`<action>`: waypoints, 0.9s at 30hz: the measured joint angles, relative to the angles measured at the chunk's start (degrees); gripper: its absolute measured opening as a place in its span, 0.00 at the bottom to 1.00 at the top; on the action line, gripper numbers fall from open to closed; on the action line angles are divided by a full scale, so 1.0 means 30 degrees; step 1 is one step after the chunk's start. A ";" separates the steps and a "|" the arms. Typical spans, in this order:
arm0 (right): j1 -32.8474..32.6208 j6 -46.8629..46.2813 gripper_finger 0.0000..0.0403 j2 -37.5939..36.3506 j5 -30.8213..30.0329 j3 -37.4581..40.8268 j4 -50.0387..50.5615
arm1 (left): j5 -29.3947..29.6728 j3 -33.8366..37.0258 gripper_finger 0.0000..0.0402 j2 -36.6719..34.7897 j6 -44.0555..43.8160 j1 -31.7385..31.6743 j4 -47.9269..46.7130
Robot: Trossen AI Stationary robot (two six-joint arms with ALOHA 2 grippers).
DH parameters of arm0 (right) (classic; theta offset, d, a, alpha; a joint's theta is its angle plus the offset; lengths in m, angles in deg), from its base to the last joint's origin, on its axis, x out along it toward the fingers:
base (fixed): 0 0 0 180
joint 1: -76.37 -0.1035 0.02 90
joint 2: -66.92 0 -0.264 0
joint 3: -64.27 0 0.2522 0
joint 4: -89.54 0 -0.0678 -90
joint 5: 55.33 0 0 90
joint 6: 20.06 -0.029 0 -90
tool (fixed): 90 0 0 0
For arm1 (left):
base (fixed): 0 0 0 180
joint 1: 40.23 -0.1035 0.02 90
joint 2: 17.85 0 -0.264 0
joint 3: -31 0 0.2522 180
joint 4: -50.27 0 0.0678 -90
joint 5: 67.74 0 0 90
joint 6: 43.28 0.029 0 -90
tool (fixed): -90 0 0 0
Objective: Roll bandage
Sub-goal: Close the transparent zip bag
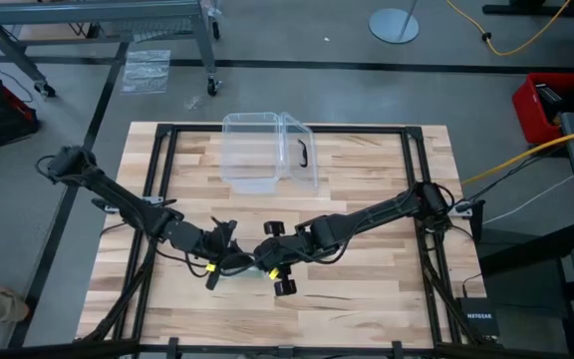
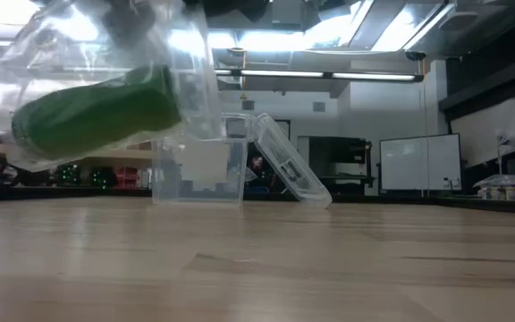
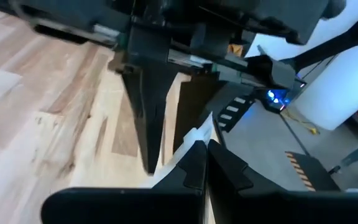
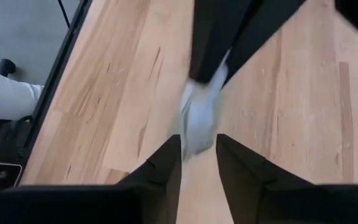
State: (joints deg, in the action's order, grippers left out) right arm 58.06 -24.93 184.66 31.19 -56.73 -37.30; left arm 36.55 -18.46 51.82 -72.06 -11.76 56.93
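Observation:
The bandage is a stubby green roll inside a clear crinkly wrapper, and both hang above the table top. In the high view the two arms meet over the table's near middle. My left gripper is shut on the wrapper. My right gripper faces it from the right, open, with one finger on each side of the wrapper's free end. Whether those fingers touch the wrapper, I cannot tell. My left gripper pinches an edge of the clear wrapper between its two shut fingers, coming nearly level from the table's left. The wrapper with the green roll in it is lifted clear of the table, and the roll lies tilted.
A clear plastic box stands at the far middle of the table, its lid with a black handle leaning open to the right. Bare wood lies between the box and the grippers. A black frame runs round the table.

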 joint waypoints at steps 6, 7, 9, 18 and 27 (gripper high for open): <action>-0.0007 -0.0097 0.25 -0.0485 -0.1206 -0.0803 0.2377 | 0.0935 0.0000 0.00 -0.1687 -0.0377 -0.0020 -0.1951; -0.0007 -0.0262 0.25 -0.0540 -0.1496 -0.1203 0.3310 | 0.1096 0.0000 0.00 -0.1901 -0.0365 -0.0015 -0.2206; -0.0007 -0.0612 0.25 -0.0672 -0.1862 -0.1921 0.5083 | 0.1309 0.0007 0.00 -0.2176 -0.0358 -0.0029 -0.2330; -0.0437 -0.2304 0.25 -0.2328 -0.4166 -0.2010 0.9438 | 0.1588 0.0007 0.00 -0.2318 -0.1127 -0.0098 -0.2893; -0.2565 -0.8013 0.25 -0.5492 -0.8260 0.4547 0.9657 | 0.1521 0.0007 0.00 -0.2318 -0.0470 -0.1130 -0.3398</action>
State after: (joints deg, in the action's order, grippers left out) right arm 50.37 -48.97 168.18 6.40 -43.09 -8.33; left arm 41.11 -18.44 44.86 -73.47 -15.15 46.73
